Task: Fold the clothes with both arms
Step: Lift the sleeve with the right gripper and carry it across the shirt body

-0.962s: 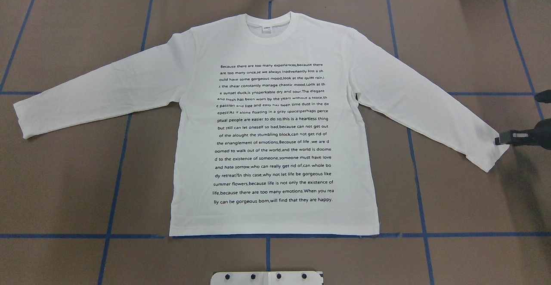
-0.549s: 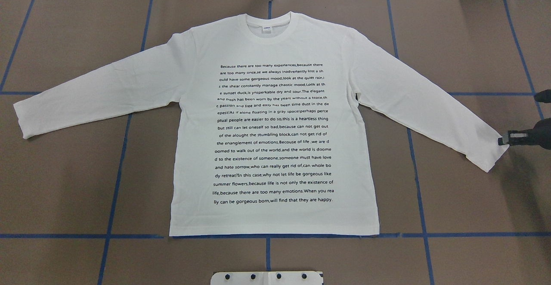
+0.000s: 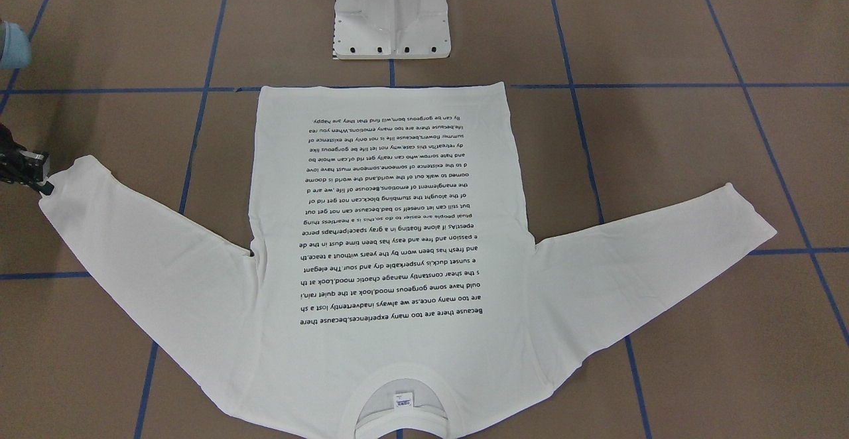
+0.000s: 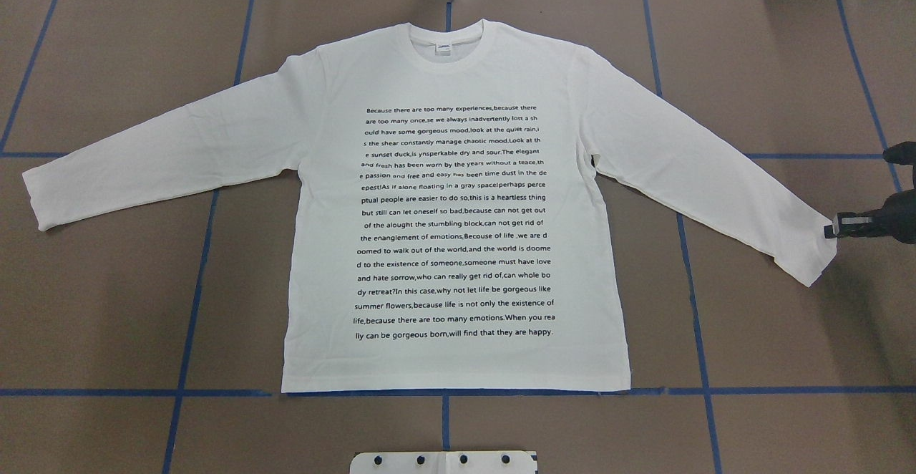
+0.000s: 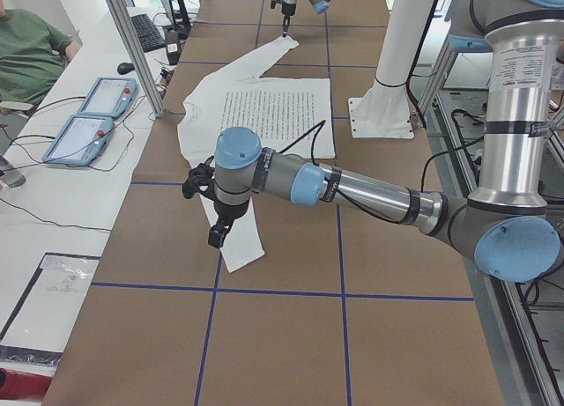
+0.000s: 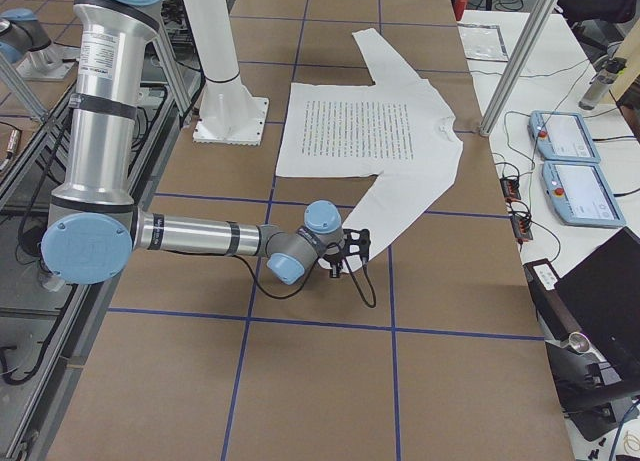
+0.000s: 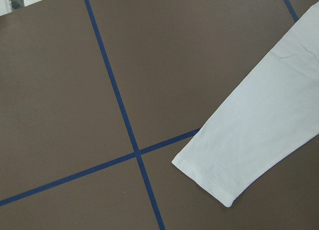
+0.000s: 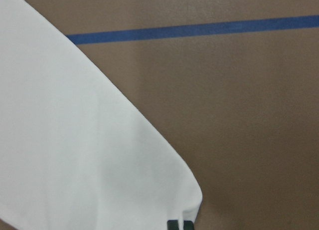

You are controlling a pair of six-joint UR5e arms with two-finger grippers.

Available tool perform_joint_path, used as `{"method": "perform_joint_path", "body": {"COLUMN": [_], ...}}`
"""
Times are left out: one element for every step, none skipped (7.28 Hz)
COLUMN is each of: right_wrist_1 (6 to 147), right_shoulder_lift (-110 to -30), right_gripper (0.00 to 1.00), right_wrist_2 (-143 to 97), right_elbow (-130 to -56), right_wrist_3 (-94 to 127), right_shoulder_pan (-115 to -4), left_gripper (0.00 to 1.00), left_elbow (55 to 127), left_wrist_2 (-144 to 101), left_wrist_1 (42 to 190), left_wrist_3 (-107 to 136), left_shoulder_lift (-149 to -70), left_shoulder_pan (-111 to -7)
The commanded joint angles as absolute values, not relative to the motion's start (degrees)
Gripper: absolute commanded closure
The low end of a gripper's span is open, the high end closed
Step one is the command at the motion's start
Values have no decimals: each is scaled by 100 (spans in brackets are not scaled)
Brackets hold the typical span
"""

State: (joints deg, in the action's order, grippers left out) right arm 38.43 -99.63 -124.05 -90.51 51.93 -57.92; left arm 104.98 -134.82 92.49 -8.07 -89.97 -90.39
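Big brown desk [image 4: 107, 316] w/ blue tape lines. The white long-sleeved T-shirt [image 4: 322, 245] lies flat in the middle of it, print side up. Both sleeves are spread wide, prob. so each arm can get one cuff. No fold made yet.

The left arm [image 5: 370, 190] reaches out over the T-shirt's sleeve on the robot's left. The left gripper [image 5: 216, 234] hangs above the left cuff [image 7: 209, 175], not touching it. Can't tell if its jaws are apart or together.

The right gripper [image 4: 831, 231] is down low at the right cuff [image 4: 816, 259]. Its jaws look pinched on the cuff's corner, & the cloth puckers there.

Next, I think, the right one lifts its cuff & folds that sleeve in alone.
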Motion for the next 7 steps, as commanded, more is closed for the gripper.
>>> {"method": "perform_joint_path", "body": {"right_wrist_1": [5282,6431,7573,8490,9282,10169,10865], "right_shoulder_lift": [-9914,-9653,-9137,-8471,-7759,-6934,-6160], "right_gripper": [100,100,100,100,100,100,100], "right_wrist_2": [-12498,-12472,-12446,-12419,-12410,-12314,-12018], "right_elbow": [-10232,-10953,-11386,-11521,-11522,-11479,-11357], "right_wrist_3": [5194,5194,5194,5194,5194,5203,5203], "right_shoulder_pan": [-6002,-6064,-6134,-6204,-6231,-6188,-6013], "left_gripper": [0,0,0,0,0,0,0], "left_elbow": [10494,10494,10485,10494,10494,10485,10468], "left_wrist_2": [-13482,-13482,-13482,-13482,-13482,-13482,-13482], "left_wrist_1": [9246,9246,9246,9237,9237,9237,9237], "left_wrist_3": [-800,-800,-800,-800,-800,-800,-800], "left_shoulder_lift": [-9000,-9000,-9000,-9000,-9000,-9000,-9000], "left_shoulder_pan": [-9035,-9035,-9035,-9035,-9035,-9035,-9035]}}
